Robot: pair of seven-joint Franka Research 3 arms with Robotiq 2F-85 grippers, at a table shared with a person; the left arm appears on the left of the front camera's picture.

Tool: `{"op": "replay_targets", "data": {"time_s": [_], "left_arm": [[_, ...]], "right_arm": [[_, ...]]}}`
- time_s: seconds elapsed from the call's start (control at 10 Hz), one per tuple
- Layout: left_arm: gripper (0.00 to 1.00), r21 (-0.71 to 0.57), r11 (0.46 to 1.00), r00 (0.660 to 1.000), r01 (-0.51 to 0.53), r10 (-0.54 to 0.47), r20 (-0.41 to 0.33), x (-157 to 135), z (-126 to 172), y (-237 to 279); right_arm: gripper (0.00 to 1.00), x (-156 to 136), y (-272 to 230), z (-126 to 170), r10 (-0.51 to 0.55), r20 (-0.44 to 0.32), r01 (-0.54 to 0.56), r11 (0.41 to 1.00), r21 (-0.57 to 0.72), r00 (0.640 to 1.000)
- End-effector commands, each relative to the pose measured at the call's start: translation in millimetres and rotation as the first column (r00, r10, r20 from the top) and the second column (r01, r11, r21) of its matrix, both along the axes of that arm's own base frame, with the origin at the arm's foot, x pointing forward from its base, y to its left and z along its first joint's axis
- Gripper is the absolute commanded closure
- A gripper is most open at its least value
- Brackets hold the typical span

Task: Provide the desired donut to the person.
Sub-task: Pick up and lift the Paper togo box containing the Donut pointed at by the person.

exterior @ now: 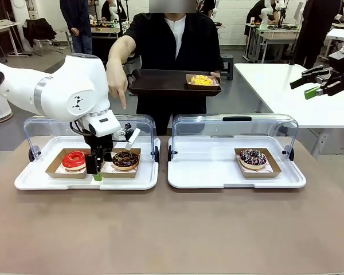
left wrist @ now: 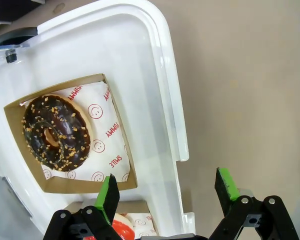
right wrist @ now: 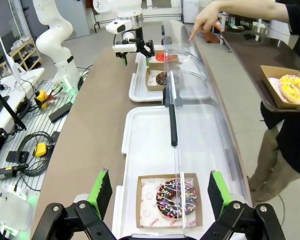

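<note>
Now left gripper (exterior: 96,171) hangs released beside the chocolate donut (exterior: 125,160) — right gripper (exterior: 307,84) released, raised aside; person's hand (exterior: 116,85) points down.

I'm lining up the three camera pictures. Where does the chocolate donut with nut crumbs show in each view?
Front view: the chocolate donut is left of centre, in the left tray.
Left wrist view: the chocolate donut is at middle left, in its card box.
Right wrist view: the chocolate donut is far off, upper centre.
Shared landmark: the red donut beside it.
</note>
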State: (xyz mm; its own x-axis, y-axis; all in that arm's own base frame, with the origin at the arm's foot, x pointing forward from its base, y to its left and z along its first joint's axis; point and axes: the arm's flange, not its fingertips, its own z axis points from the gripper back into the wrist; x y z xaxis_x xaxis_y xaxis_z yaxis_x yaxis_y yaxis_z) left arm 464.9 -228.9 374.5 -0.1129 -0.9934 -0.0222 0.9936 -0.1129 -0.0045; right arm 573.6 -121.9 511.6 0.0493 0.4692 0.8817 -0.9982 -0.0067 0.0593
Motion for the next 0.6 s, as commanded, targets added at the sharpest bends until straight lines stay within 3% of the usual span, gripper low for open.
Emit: {"op": "replay_targets", "data": {"time_s": [0.0,0.5], "left_arm": [[0.0,-0.002,1.0,1.0,-0.002,0.002,-0.004,3,-2,0],[0.0,-0.005,0.991,0.991,-0.132,0.132,0.009,19,-21,14]], "right_arm": [[0.0,0,1,0,-0.004,0.001,0.004,1.0,0.0,1.0],[0.0,0,1,0,-0.004,0.001,0.004,1.0,0.0,1.0]]}}
